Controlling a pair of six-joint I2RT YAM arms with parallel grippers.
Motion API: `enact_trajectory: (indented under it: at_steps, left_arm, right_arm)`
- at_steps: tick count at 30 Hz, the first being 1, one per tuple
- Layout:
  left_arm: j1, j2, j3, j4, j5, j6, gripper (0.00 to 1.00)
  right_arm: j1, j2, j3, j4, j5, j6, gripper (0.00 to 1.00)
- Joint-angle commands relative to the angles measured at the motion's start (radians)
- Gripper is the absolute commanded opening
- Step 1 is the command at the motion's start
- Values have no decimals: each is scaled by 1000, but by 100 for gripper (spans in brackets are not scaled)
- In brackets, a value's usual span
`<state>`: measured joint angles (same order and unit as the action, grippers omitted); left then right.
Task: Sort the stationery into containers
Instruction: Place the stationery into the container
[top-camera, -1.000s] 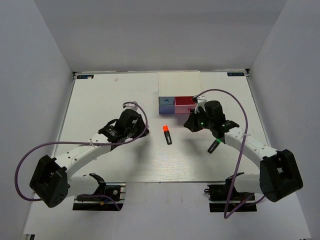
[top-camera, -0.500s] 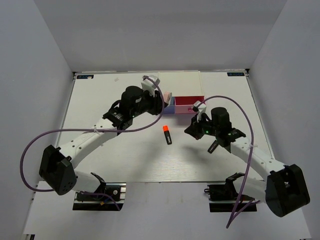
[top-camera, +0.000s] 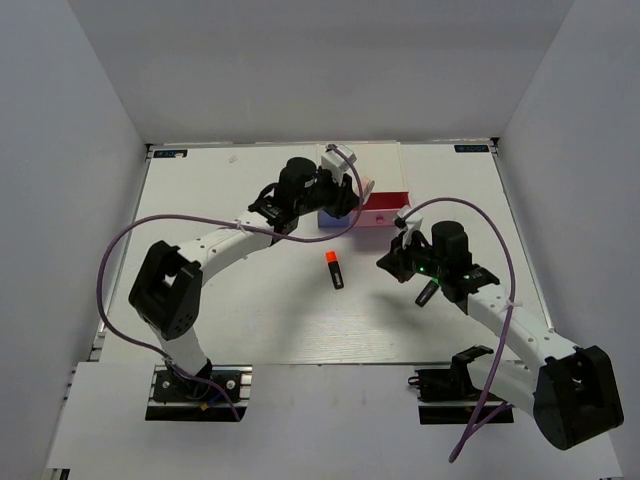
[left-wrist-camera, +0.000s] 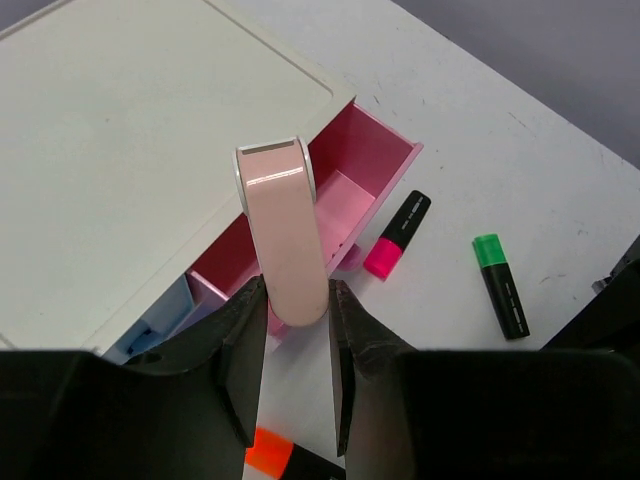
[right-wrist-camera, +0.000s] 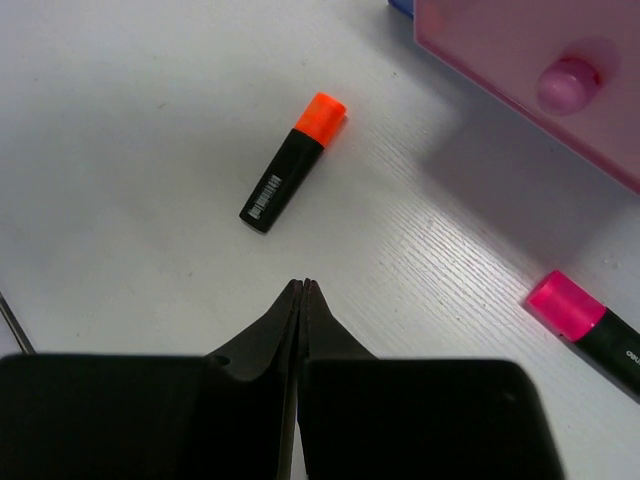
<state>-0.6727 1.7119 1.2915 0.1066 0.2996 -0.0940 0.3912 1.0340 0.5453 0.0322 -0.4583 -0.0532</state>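
My left gripper (left-wrist-camera: 297, 300) is shut on a pink oval eraser (left-wrist-camera: 285, 235), which stands up between the fingers above the open pink drawer (left-wrist-camera: 350, 190) of the white box (top-camera: 358, 165). From above, the eraser (top-camera: 363, 190) hangs over that pink drawer (top-camera: 388, 208). An open blue drawer (left-wrist-camera: 165, 315) lies beside it. A pink-capped highlighter (left-wrist-camera: 397, 233) and a green-capped one (left-wrist-camera: 500, 285) lie on the table past the drawer. An orange-capped highlighter (top-camera: 334, 269) lies mid-table. My right gripper (right-wrist-camera: 302, 285) is shut and empty, low over the table between the orange highlighter (right-wrist-camera: 290, 165) and the pink highlighter (right-wrist-camera: 585, 320).
The pink drawer front with its round knob (right-wrist-camera: 568, 82) stands out toward my right gripper. The left arm's purple cable (top-camera: 200, 225) loops over the left of the table. Grey walls close in the table on three sides.
My left arm has swung from mid-table up to the drawers, carrying the pink eraser. The right gripper has drawn back a little from the pink drawer front.
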Motion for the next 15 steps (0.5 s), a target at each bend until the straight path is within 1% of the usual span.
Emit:
enact_trajectory:
  at_steps: [1,4,6,11,15]
  left_arm:
    - [-5,-5,68,64,45,30,10]
    - [-5,26,87,64,45,39,16]
    - [-5,51,114,38,45,48,16]
    - [-5,72,114,18,55,76,20]
    - [-14,95,123,-2,55,88,20]
  right_arm:
    - [-15,-23,-13,43,9,-5,0]
    - [-23,-28,-22,49,6,3,0]
    - [-28,-25,-25,52,3,7,0]
    - [-38,-25,-27,61,-2,13,0]
    - [-46,-19,-25,66,-6,15,0]
